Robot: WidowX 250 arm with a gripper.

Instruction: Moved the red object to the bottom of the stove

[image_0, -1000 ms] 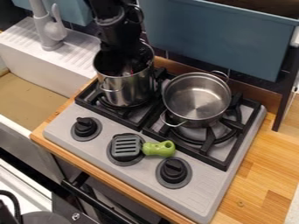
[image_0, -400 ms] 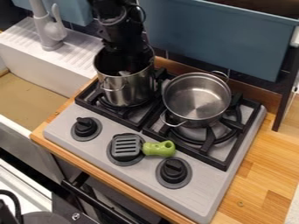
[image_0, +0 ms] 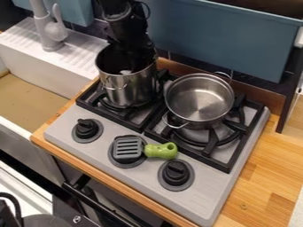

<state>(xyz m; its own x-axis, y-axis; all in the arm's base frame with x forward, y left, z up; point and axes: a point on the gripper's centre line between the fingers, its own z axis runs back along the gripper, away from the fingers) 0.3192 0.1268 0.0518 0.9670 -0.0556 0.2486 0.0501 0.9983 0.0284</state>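
Sink: white, ribbed along its ledge (image_0: 80, 55); we list it at the left of the stove (image_0: 207, 199).
Tap: one, grey (image_0: 52, 33), upright on the sink's ledge, left of and behind the stove.
Left knob: black (image_0: 87, 127), on the stove's front panel, at its left end.
Tall pot: steel (image_0: 127, 88), upright on the stove's left grate (image_0: 109, 116); inside we note a small pale patch, too unclear to name.
Arm: black (image_0: 121, 17), above the rear left of the stove.
Pincer: black (image_0: 135, 48), hanging over the stove's left half, its lower end at the tall pot's mouth. We cannot tell whether it is spread, pressed together or pinching anything.
Red object: we cannot tell its place on or about the stove.
Spatula: slotted grey head (image_0: 127, 147), green handle (image_0: 161, 150) pointing right; lies over the middle of the stove's front panel.
Right knob: black (image_0: 176, 172), on the stove's front panel, right of the spatula.
Low pot: steel, two handles (image_0: 199, 99), upright on the stove's right grate (image_0: 246, 138).
Panel: blue (image_0: 225, 37), behind the stove.
Bench: wooden (image_0: 260, 177); we find it bordering the stove at left, front and right.
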